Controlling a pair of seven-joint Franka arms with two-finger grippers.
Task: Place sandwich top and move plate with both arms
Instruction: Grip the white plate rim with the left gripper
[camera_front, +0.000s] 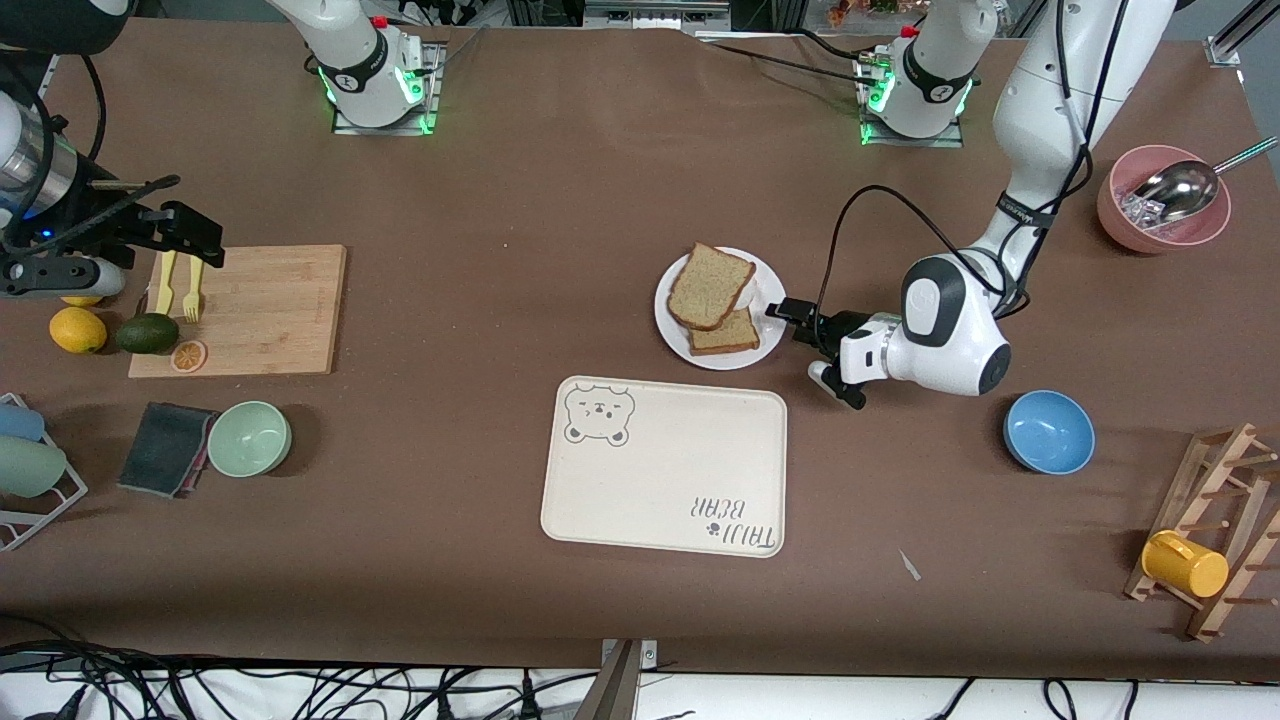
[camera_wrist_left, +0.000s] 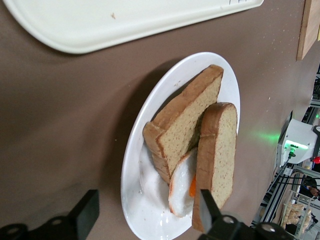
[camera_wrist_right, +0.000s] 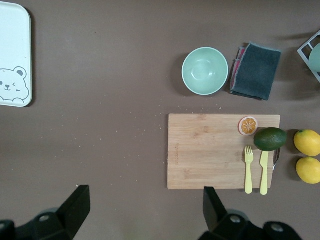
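The white plate (camera_front: 672, 318) lies mid-table, just farther from the front camera than the bear tray. The pale speckled sandwich top (camera_front: 708, 285) leans tilted on a darker slice (camera_front: 725, 335), with a fried egg (camera_wrist_left: 181, 192) between them. It also shows in the left wrist view (camera_wrist_left: 218, 150), as does the plate (camera_wrist_left: 150, 165). My left gripper (camera_front: 812, 350) is low at the plate's edge toward the left arm's end. It is open (camera_wrist_left: 147, 200), one finger beside the rim and one by the sandwich top. My right gripper (camera_front: 190, 235) is open and empty (camera_wrist_right: 146, 195), over the cutting board's corner.
The cream bear tray (camera_front: 665, 465) lies close to the plate. A blue bowl (camera_front: 1048, 432) sits beside the left arm. A pink bowl with a scoop (camera_front: 1160, 200), a mug rack (camera_front: 1210, 540), a cutting board (camera_front: 270, 310), a green bowl (camera_front: 249, 438) and a dark cloth (camera_front: 165, 448) stand around.
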